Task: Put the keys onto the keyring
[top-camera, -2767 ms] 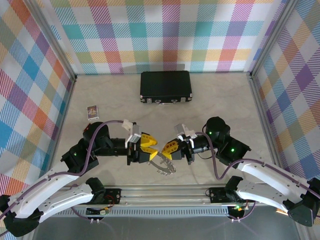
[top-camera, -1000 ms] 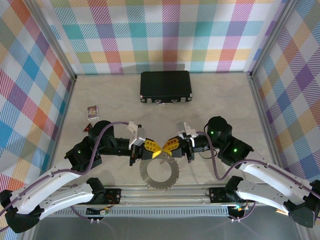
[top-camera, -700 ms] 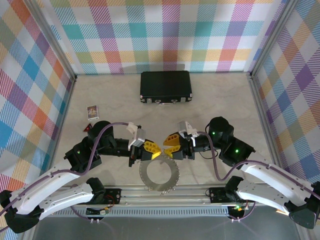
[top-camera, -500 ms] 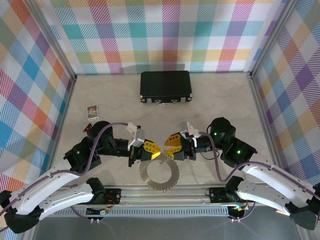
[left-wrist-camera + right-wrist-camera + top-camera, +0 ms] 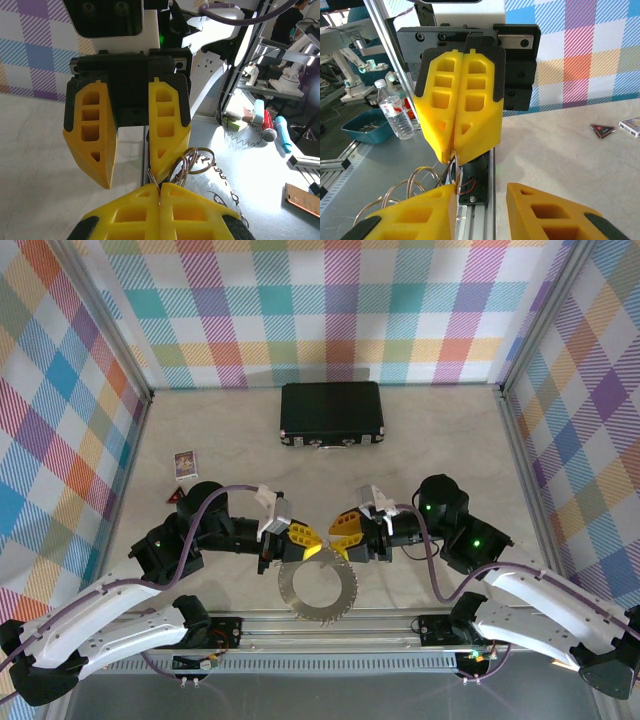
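Note:
The keys (image 5: 318, 590) form a flat silvery wreath that hangs just below both grippers, over the table's front edge. My left gripper (image 5: 311, 545) is shut, pinching the keyring (image 5: 152, 179), a thin wire loop at its tips (image 5: 160, 187). Coiled brassy rings (image 5: 194, 159) lead from there to the chain of keys (image 5: 227, 194). My right gripper (image 5: 339, 538) faces it tip to tip and stands open (image 5: 480, 200). The keyring (image 5: 453, 166) touches the inner face of its left finger (image 5: 427, 212). Its right finger (image 5: 555, 212) holds nothing.
A black case (image 5: 331, 413) lies at the back of the table. A small card box (image 5: 184, 462) and a red triangle (image 5: 172, 497) sit at the left. The aluminium rail (image 5: 320, 625) runs along the front edge under the wreath.
My right gripper has opened and let go of the ring, its fingers drawing slightly back to the right. The left gripper has shut. The wreath, tilted earlier, now hangs flat and round.

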### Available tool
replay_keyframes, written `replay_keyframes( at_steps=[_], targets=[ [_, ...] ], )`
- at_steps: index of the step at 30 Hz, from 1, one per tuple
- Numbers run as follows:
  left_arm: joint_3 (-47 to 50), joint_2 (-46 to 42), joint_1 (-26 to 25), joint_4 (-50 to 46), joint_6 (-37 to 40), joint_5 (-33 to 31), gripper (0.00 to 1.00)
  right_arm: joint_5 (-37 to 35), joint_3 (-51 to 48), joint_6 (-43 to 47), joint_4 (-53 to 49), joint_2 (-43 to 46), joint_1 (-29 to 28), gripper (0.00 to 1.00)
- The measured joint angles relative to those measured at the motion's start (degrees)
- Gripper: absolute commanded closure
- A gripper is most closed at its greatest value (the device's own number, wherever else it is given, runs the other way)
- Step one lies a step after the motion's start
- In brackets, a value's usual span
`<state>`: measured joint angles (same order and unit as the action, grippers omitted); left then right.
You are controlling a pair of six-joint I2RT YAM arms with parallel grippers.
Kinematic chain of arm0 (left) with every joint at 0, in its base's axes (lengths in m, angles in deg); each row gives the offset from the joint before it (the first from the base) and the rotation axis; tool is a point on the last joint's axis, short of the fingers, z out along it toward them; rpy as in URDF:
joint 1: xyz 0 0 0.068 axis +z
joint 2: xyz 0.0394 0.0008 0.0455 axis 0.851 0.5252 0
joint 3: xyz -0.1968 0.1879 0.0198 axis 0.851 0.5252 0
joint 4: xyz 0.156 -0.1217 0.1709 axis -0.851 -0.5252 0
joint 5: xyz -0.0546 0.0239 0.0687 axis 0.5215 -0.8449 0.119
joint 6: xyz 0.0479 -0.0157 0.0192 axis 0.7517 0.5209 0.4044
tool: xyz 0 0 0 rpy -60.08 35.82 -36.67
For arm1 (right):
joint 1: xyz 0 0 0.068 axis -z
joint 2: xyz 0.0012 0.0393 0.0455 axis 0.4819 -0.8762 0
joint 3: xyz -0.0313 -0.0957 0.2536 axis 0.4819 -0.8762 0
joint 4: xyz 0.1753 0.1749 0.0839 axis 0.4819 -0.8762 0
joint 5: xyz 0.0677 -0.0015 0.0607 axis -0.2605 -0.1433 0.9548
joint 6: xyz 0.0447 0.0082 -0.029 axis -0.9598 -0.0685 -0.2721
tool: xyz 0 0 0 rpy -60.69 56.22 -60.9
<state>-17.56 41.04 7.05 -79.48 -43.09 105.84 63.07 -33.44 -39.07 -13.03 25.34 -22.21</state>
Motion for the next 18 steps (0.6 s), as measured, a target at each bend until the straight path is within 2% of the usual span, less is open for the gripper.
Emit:
replay_keyframes(
  at_steps=[10,18],
  targets=[
    [0.00,-0.22,-0.09,-0.37,0.22,-0.55,1.00,-4.24,0.02,0.61,-4.76,3.72,0.00,0.48],
    [0.79,-0.46,-0.09,-0.55,0.39,-4.72,1.00,-5.49,1.79,2.45,-12.33,8.22,-0.39,0.49]
  ],
)
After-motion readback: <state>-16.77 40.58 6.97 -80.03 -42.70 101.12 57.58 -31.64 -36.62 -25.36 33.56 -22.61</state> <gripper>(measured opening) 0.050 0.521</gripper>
